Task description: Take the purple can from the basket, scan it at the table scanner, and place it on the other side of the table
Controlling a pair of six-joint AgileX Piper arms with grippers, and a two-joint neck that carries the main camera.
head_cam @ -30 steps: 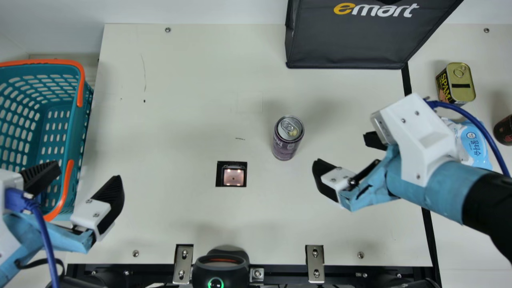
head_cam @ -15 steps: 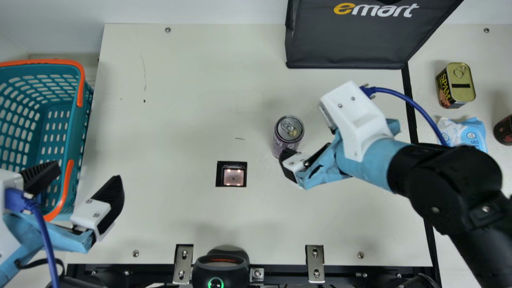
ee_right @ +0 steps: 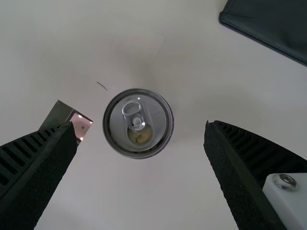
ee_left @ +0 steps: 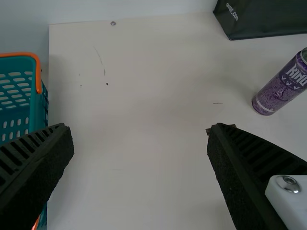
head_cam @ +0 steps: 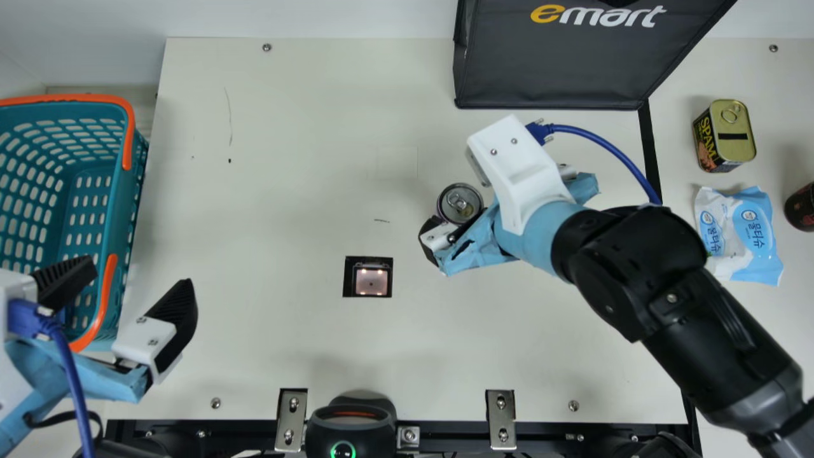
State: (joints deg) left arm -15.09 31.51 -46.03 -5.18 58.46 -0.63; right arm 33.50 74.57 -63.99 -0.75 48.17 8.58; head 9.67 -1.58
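Observation:
The purple can (head_cam: 459, 200) stands upright on the table, up and right of the scanner (head_cam: 371, 282). Around it is my right gripper (head_cam: 436, 236), one finger by the can's lower left, the other behind the wrist mount. In the right wrist view the can (ee_right: 139, 123) lies between the open fingers of the right gripper (ee_right: 141, 127), with gaps on both sides. My left gripper (head_cam: 138, 273) is open beside and partly over the basket (head_cam: 113, 210). In the left wrist view the left gripper (ee_left: 140, 130) holds nothing; the can (ee_left: 282, 89) is far off to one side.
A black bag (head_cam: 547, 70) stands at the back. Past the black line on the right are a yellow-topped tin (head_cam: 734, 133), a blue and white wipes pack (head_cam: 741, 232) and a dark can (head_cam: 802, 207). A black device (head_cam: 351, 426) sits at the front edge.
My right arm has moved left and toward the back, bringing its open gripper from the table's right part to around the can. The left arm and the can have stayed still.

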